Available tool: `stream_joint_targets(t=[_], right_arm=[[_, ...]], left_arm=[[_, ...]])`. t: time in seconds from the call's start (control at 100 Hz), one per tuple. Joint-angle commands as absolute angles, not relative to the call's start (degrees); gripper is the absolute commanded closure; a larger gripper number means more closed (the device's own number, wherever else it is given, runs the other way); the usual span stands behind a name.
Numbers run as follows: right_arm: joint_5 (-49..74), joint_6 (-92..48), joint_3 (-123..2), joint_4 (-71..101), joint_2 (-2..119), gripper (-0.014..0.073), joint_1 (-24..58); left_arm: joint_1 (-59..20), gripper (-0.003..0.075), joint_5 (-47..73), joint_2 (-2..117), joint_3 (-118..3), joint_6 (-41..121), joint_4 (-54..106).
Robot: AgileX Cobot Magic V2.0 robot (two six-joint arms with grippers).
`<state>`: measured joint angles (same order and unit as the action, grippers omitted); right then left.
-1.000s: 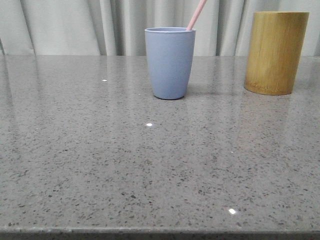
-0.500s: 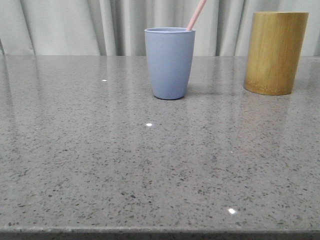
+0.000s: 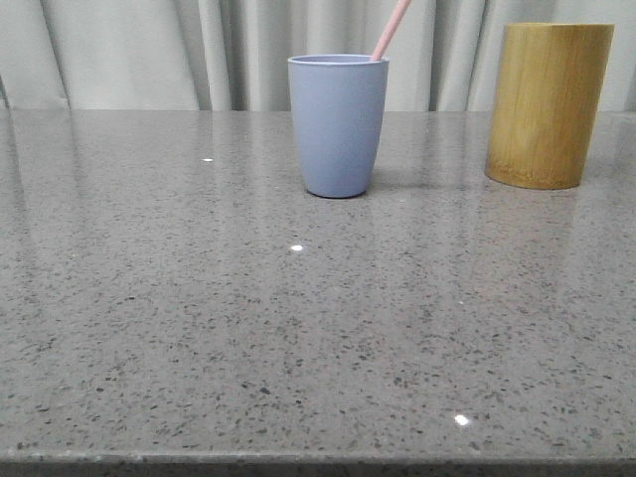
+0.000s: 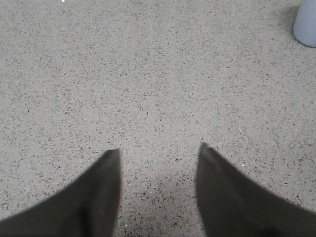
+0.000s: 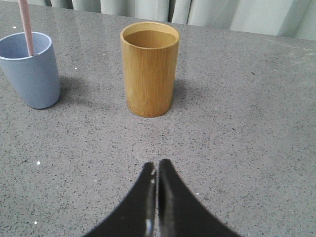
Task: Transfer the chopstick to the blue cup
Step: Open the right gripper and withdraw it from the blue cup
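now the chopstick (image 3: 391, 30) stands inside the blue cup (image 3: 338, 124), lower end down in the cup, upper end sticking out past the rim. its long axis runs steeply up, tilted toward the right in the front view, leaning on the cup's right rim; the top end runs out of the picture. in the right wrist view the chopstick (image 5: 25, 27) rises from the blue cup (image 5: 30, 69) near upright, leaning slightly.

the blue cup stands upright on the grey speckled worktop (image 3: 298, 328), near the far edge, in front of a pale curtain (image 3: 129, 50). a bamboo cylinder (image 3: 549, 104) stands upright to the cup's right, apart from it, open top visible from the right wrist, looks hollow, inside bottom too dark to tell.

left gripper (image 4: 158, 153): fingers spread wide, bare worktop between the tips, nothing held. whether the tips touch the surface cannot be told. a corner of the blue cup (image 4: 306, 24) sits well apart from it.

right gripper (image 5: 157, 168): fingers pressed together, tips meeting, nothing between them, pointing toward the bamboo cylinder (image 5: 149, 69), apart from it.

counts: one chopstick, one blue cup, one bamboo cylinder, two grippers.
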<state>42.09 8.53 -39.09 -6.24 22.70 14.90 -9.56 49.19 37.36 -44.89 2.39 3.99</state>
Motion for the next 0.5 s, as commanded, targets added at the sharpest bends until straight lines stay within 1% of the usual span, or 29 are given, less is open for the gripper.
stream_joint_targets(t=[0.0, 0.08, 0.49], right_arm=[[37.99, 8.56, -40.53, -7.44, 23.06, 0.0657, 14.55], [38.05, 8.56, -40.53, -7.44, 23.06, 0.0660, 14.55], [38.36, 8.56, -40.53, -7.39, 23.06, 0.0660, 14.55]], left_arm=[[-9.36, 0.0596, 45.10, 37.30, -46.24, 1.93, 4.14], [-9.36, 0.0743, 45.10, 37.30, -46.24, 1.93, 4.14], [-9.36, 0.0739, 44.87, 37.30, -46.24, 1.93, 4.14]])
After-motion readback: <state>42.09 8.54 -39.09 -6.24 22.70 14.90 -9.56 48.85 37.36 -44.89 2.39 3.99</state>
